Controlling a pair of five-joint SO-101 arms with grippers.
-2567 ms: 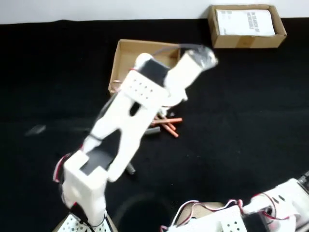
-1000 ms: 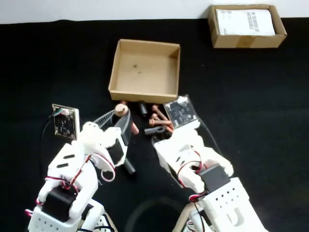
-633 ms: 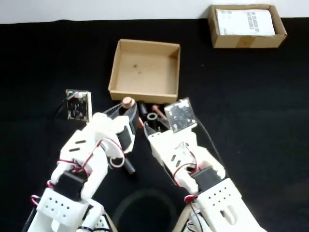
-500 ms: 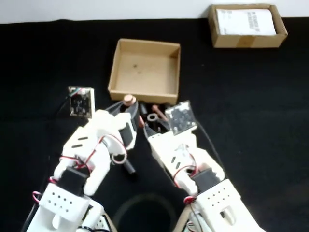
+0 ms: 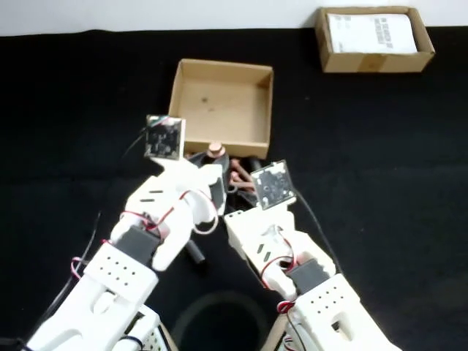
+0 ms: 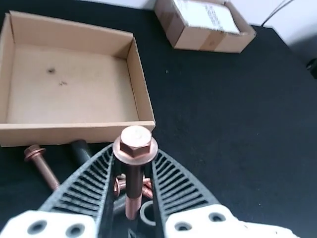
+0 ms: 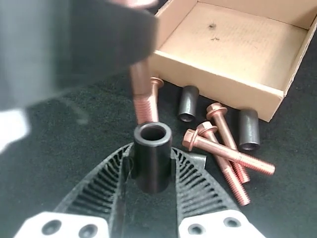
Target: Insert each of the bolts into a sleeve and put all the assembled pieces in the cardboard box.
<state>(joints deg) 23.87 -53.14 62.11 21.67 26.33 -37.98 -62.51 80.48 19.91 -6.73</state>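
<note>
- While its ribbed jaws are pinched narrow on the shank just under the flanged head, the left gripper (image 6: pixel 132 148) holds a copper bolt (image 6: pixel 132 183) upright, thread pointing down.
- The right gripper (image 7: pixel 152 148) is clamped round the wall of a black sleeve (image 7: pixel 152 161), which stands with its bore open upward.
- In the right wrist view the bolt's threaded end hangs right by the sleeve's rim, not yet inside as far as I can tell.
- Both pieces look like metal to me: stiff, dense for their size, smooth and round, so either could swivel in the jaws.
- Gripping the bolt high leaves the thread free, and gripping the sleeve low keeps its mouth clear, which seems sensible.
- Just past the grippers, loose bolts (image 7: pixel 223 148) and spare sleeves (image 7: pixel 188 103) lie on the black table (image 5: pixel 380 183), near the front wall of the cardboard box (image 5: pixel 219 139).
- The left arm (image 5: pixel 157 219) lies stretched from the near left corner, wrist tipped down.
- The right arm (image 5: pixel 281 248) lies beside it, angled in from the near edge, and the two meet just short of the box.
</note>
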